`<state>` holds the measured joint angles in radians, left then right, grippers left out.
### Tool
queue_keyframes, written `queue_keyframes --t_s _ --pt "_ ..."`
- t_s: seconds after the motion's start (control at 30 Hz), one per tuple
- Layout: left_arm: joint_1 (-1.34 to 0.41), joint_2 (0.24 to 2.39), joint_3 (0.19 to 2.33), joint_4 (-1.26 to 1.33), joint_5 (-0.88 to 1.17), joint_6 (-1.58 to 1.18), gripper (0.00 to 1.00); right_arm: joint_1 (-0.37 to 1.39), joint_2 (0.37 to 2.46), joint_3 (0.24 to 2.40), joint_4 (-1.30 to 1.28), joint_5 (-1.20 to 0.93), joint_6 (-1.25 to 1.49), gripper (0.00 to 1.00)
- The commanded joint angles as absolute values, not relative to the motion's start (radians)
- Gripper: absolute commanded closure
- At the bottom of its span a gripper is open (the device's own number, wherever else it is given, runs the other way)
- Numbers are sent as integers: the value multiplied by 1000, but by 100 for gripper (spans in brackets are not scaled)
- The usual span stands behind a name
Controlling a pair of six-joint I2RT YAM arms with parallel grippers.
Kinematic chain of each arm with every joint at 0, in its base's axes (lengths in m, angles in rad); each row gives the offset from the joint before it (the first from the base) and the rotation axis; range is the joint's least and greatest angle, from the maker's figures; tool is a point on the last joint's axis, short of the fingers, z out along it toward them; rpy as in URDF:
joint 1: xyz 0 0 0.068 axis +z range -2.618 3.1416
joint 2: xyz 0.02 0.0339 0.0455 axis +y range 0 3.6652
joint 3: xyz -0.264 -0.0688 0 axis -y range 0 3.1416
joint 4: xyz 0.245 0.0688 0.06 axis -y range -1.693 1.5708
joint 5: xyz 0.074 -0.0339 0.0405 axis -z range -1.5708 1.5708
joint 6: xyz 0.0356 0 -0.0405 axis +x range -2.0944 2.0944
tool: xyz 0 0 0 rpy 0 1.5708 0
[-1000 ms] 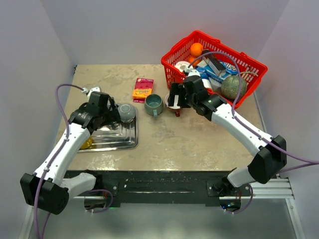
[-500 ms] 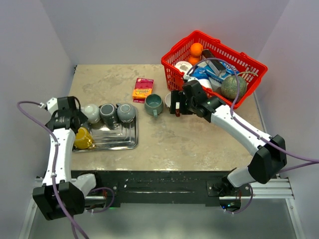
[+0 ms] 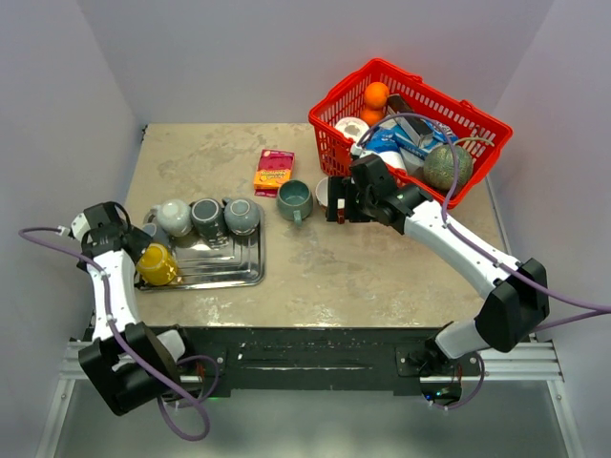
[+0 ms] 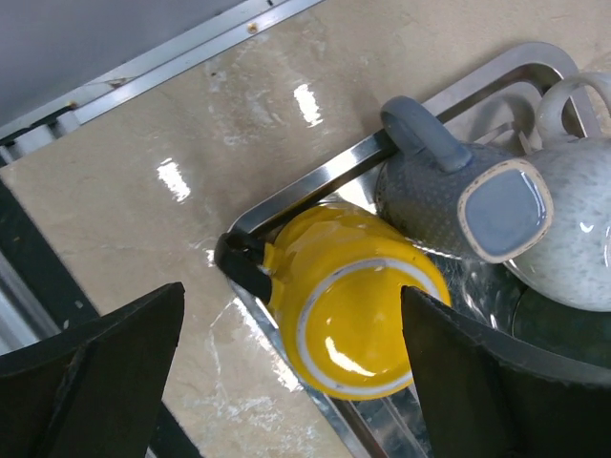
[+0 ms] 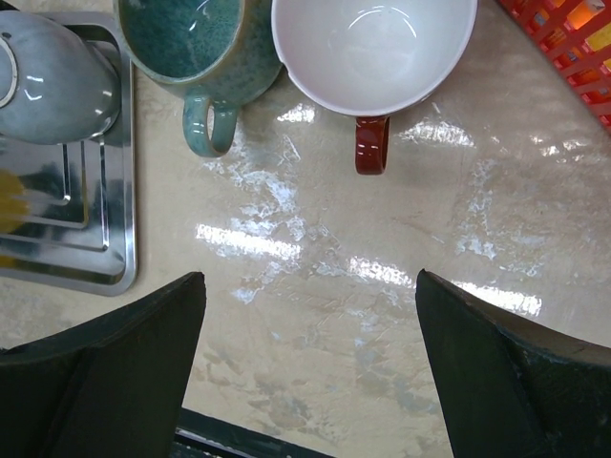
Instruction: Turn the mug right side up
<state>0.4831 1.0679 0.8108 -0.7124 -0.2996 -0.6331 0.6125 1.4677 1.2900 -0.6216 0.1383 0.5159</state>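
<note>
Spreading across the overhead view is the beige marbled table (image 3: 382, 277). The red plastic basket (image 3: 334, 134), full of items, sits at the upper right of the frame, and the silver metal tray (image 3: 224, 265) lies at middle left. My right gripper (image 5: 310, 277) hangs over bare table near frame centre, jaws wide apart and holding nothing. At the top of its wrist view the red-handled mug with a white inside (image 5: 372, 43) stands mouth up, just beside the teal glazed mug (image 5: 196, 38), which is also upright. My left gripper (image 4: 293, 289) is spread open and empty over the tray's lower left corner. There the yellow ceramic mug (image 4: 348, 324) sits bottom up beside an inverted blue-grey dotted mug (image 4: 449, 191).
</note>
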Motion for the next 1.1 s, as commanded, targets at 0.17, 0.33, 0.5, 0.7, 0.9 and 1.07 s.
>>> queue_keyframes --t_s 0.17,0.33,0.5,0.7,0.9,1.07 --pt "505 1143 764 -551 -98 -558 1 606 1442 1310 -614 141 523 6" --pt "506 1163 749 -532 -49 -552 1 606 1440 1301 -607 146 526 7" --pt "506 1160 710 -531 27 -555 1 606 1447 1299 -603 143 529 7" --pt "499 1083 652 -520 150 -563 4 606 1463 1305 -598 129 531 7" --pt "499 1026 696 -560 199 -552 3 607 1473 1307 -592 106 535 7" --pt "468 999 721 -594 316 -468 1 606 1471 1299 -588 95 540 7"
